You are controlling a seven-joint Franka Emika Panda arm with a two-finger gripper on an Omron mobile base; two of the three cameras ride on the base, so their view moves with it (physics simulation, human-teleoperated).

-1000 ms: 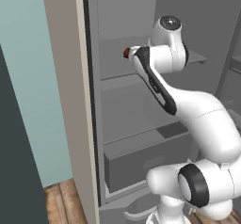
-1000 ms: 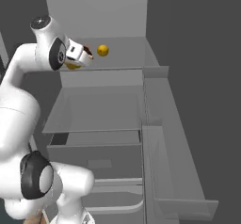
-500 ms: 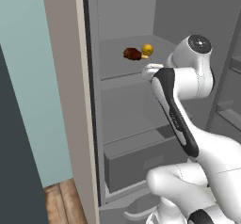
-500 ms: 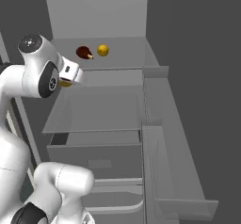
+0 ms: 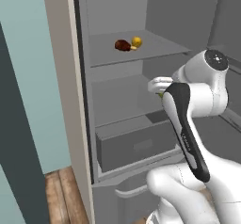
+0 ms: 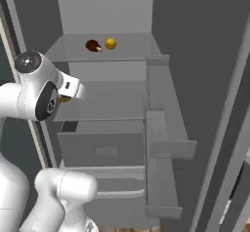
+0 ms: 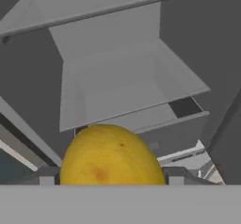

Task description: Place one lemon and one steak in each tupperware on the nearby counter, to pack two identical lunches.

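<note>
In the hand view a large yellow lemon point(image 7: 112, 157) sits between the tips of my gripper point(image 7: 112, 180), which is shut on it. From the left base view the gripper point(image 5: 159, 89) hangs in front of the open fridge's middle shelf, a sliver of the lemon point(image 5: 160, 95) showing under the hand. The right base view shows the gripper point(image 6: 68, 96) with the lemon point(image 6: 63, 99). On the top shelf lie a dark red steak point(image 5: 122, 45) point(image 6: 92, 45) and a second lemon point(image 5: 136, 41) point(image 6: 111, 43), side by side. The tupperware and the counter are out of view.
The fridge stands open, with a grey drawer point(image 5: 136, 145) below the middle shelf. Its door with shelf bins point(image 6: 166, 128) swings out on the right. A pale wall panel point(image 5: 59, 77) borders the fridge on the left, above a strip of wooden floor point(image 5: 61, 195).
The arm has drawn back and down from the top shelf to the middle shelf's height, carrying the lemon. The steak and the other lemon stay on the top shelf.
</note>
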